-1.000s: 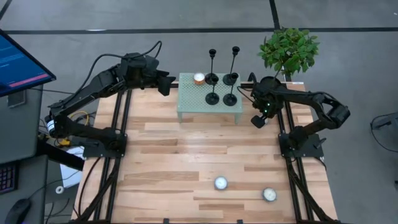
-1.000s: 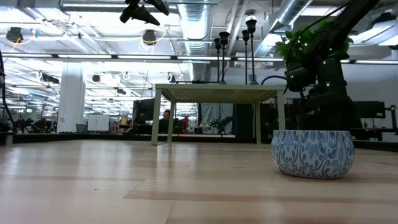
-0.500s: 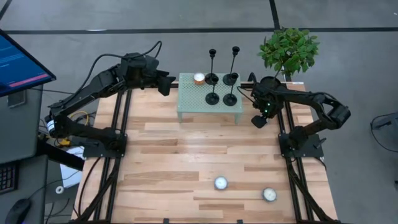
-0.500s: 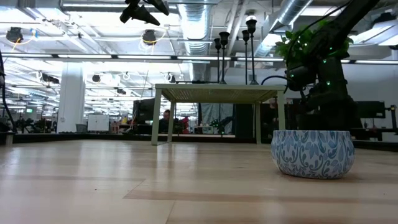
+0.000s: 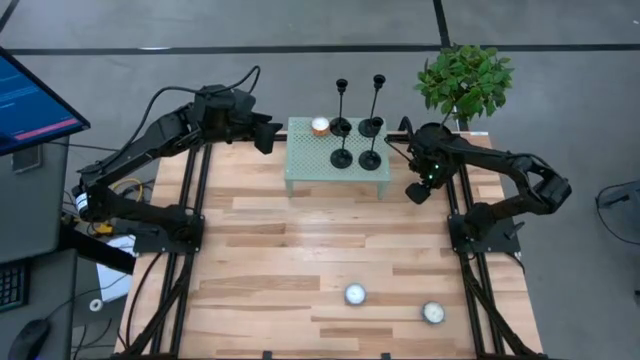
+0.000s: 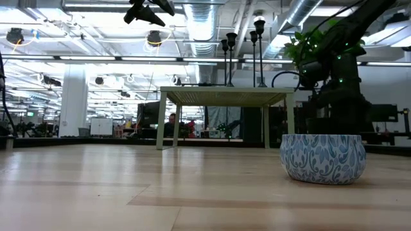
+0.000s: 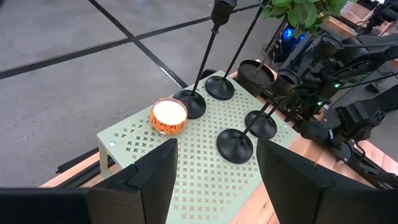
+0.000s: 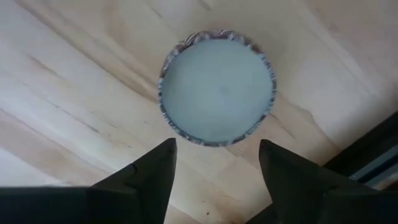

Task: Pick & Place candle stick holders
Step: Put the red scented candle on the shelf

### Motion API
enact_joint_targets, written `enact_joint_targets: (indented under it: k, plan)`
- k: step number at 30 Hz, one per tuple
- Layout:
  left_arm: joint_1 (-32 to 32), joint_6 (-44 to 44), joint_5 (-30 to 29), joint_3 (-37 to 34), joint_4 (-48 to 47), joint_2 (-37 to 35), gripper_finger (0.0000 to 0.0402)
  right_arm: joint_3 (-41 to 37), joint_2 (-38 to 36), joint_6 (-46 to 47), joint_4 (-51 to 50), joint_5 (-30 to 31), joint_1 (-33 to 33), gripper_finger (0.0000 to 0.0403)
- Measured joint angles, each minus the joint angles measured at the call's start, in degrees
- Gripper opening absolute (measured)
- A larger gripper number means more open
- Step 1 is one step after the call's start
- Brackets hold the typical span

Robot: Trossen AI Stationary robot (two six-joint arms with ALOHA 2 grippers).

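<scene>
Right gripper (image 5: 414, 192) of mine hangs with fingers apart beside the worktop's right edge, looking down on a patterned candle cup (image 8: 216, 88). Left gripper (image 5: 268, 134), fingers spread too, hovers near the far left corner, facing the green stand (image 5: 308, 168). Four candle stick holders (image 5: 342, 157) stand upright on the stand's far right part, beside an orange candle (image 5: 320, 126).

A pale wooden plank bench (image 5: 300, 250) is standing on a grey concrete floor (image 5: 300, 25) crossed by dark lines. A monitor (image 5: 30, 100) is glowing at the left edge, with a keyboard (image 5: 10, 285) lying below it. Beyond the bench, ceiling ducts (image 6: 199, 25) and strip lights (image 6: 96, 58) are running over a white column (image 6: 72, 102) and distant desks.
</scene>
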Motion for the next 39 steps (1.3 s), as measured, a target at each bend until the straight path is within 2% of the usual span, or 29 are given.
enact_joint_targets:
  k: [5,12,16,20,33,39]
  plan:
    - [0.0,0.0,0.0,0.0,0.0,0.0,0.022,0.0,0.0,-1.3,0.2,-2.2,0.1,0.0219]
    - [0.0,0.0,0.0,0.0,0.0,0.0,0.022,4.6,0.0,-1.8,-4.5,-3.0,0.1,0.0304]
    - [0.0,0.0,0.0,0.0,0.0,0.0,0.022,6.4,0.0,-2.0,-3.0,1.7,0.1,0.0347]
    - [0.0,0.0,0.0,0.0,0.0,0.0,0.022,6.4,0.0,-1.1,-0.8,4.6,-0.1,0.0372]
    - [0.0,0.0,0.0,0.0,0.0,0.0,0.022,2.1,0.1,-0.4,7.1,0.6,-1.1,0.0379]
    - [0.0,0.0,0.0,0.0,0.0,0.0,0.022,1.2,2.5,-0.4,8.7,1.5,-1.9,0.0379]
